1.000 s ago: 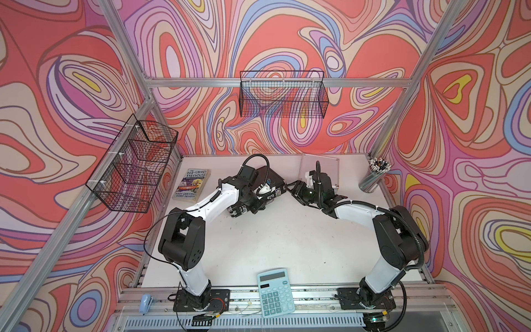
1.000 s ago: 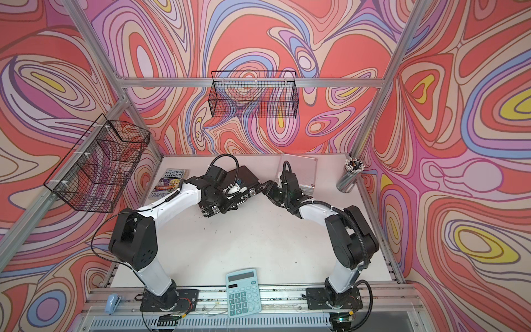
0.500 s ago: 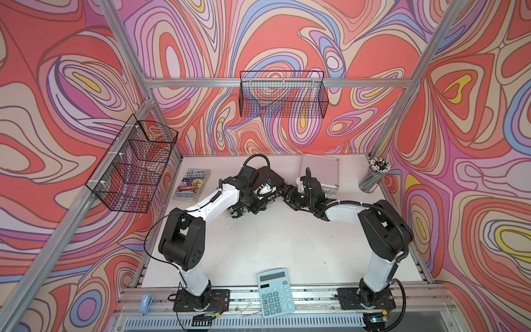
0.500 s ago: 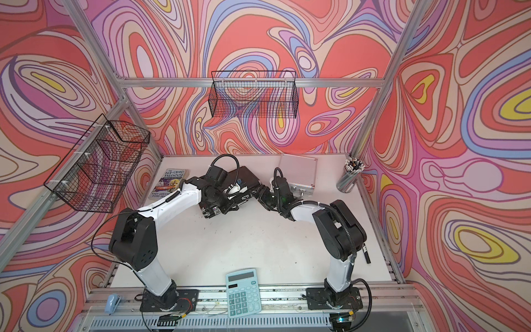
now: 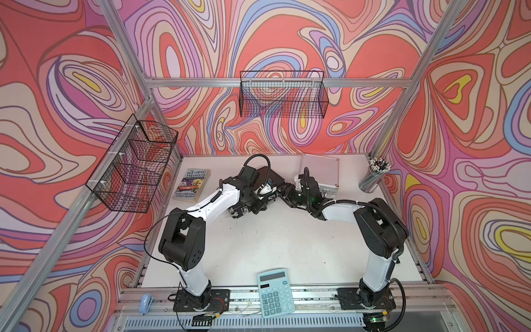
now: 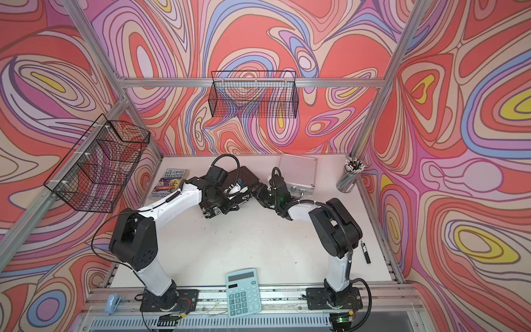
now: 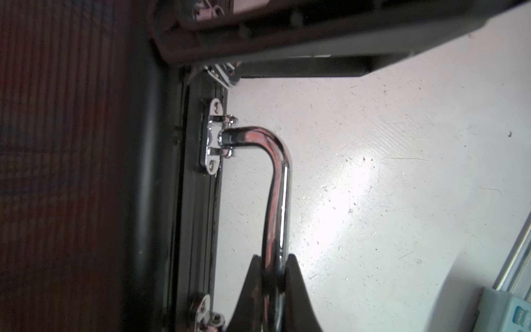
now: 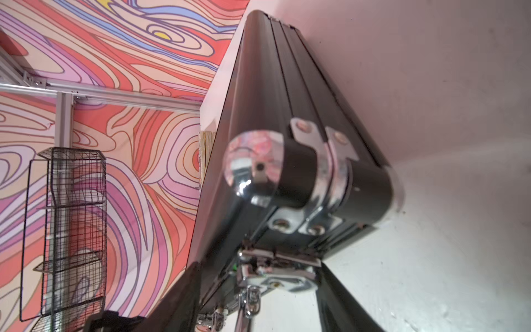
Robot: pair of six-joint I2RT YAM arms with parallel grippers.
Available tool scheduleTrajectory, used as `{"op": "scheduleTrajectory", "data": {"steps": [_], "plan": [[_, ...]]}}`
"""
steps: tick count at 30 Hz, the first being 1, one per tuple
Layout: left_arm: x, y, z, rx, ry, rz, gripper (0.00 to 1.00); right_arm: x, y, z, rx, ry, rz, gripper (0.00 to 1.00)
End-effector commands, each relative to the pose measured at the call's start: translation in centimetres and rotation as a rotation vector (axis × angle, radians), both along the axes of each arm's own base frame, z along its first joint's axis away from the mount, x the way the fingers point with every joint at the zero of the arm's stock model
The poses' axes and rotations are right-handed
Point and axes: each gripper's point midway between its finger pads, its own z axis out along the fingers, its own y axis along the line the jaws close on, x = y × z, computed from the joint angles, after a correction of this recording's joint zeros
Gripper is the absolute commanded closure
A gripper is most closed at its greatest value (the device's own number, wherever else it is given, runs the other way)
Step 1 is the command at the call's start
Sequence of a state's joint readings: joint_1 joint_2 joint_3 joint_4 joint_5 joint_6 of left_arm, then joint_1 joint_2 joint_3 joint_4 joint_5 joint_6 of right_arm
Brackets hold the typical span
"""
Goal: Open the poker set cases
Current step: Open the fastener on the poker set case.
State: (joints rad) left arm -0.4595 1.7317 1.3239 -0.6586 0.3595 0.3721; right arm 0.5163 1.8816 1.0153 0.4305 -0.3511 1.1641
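The black poker case (image 5: 274,179) (image 6: 247,175) lies at mid-back, mostly under my left wrist. Its chrome handle (image 7: 280,178) sticks out over the table, and my left gripper (image 7: 274,276) (image 5: 242,211) is shut on it. My right gripper (image 8: 257,270) (image 5: 283,191) is open at the case's right front corner. Its two fingers straddle the case's edge (image 8: 287,86), with a chrome latch (image 8: 275,276) between them. The silver case (image 5: 320,169) (image 6: 300,172) lies shut at the back right, behind my right wrist.
A paperback book (image 5: 192,185) lies at the back left. A light-blue calculator (image 5: 275,291) sits at the front edge and a cup of pens (image 5: 375,176) at the back right. A black marker (image 6: 365,251) lies by the right rail. Wire baskets (image 5: 135,166) (image 5: 283,95) hang on the walls.
My right gripper has moved left from in front of the silver case to the black case's right corner. The left arm has held still on the handle.
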Motion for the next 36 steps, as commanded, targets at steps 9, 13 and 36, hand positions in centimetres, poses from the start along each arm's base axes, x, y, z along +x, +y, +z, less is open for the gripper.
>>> {"op": "scheduleTrajectory", "data": {"steps": [9, 13, 36], "plan": [[-0.2, -2.6, 2.3, -0.095, -0.047, -0.081, 1.00, 1.6, 0.5, 2.2, 0.054, -0.067, -0.034, 0.58], [-0.3, -2.7, 2.1, -0.091, -0.039, -0.084, 1.00, 1.6, 0.3, 2.9, 0.049, -0.079, -0.038, 0.61], [-0.6, -3.1, 1.5, -0.065, -0.040, -0.099, 1.00, 1.1, -0.8, 5.4, 0.025, -0.112, -0.064, 0.65]]}}
